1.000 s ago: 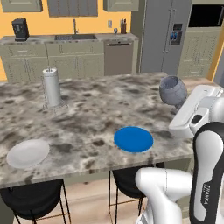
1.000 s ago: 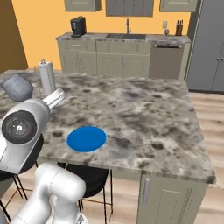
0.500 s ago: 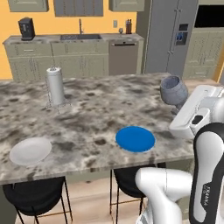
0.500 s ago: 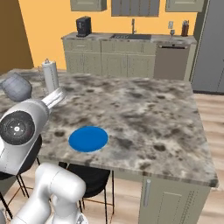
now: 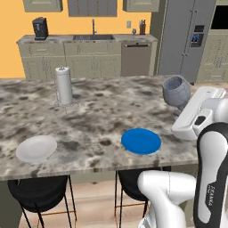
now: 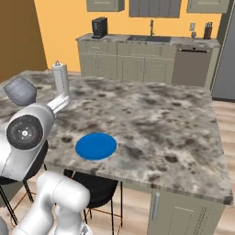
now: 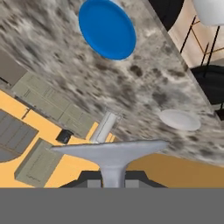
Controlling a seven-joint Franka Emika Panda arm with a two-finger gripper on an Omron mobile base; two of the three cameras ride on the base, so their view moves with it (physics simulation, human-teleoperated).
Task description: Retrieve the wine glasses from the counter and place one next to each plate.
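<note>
Pincer (image 7: 113, 181) is clamped on the stem of 1 wine glass (image 5: 177, 90), held aloft w/ stem tilted over the table (image 5: 102, 111) edge. Blue plate (image 5: 141, 141) lies below and ahead of pincer, nearer than white plate (image 5: 36, 148); likely set-down is beside blue.

You've got two plates on the island top (image 5: 102, 111): blue plate (image 5: 141, 141) near the front edge, white plate (image 5: 36, 148) well apart to its left. Paper-towel roll (image 5: 63, 85) stands behind them, left of centre. Wine glass (image 5: 176, 90) is up in the pincer. Counter (image 5: 87, 40) w/ sink is at the back wall.
</note>
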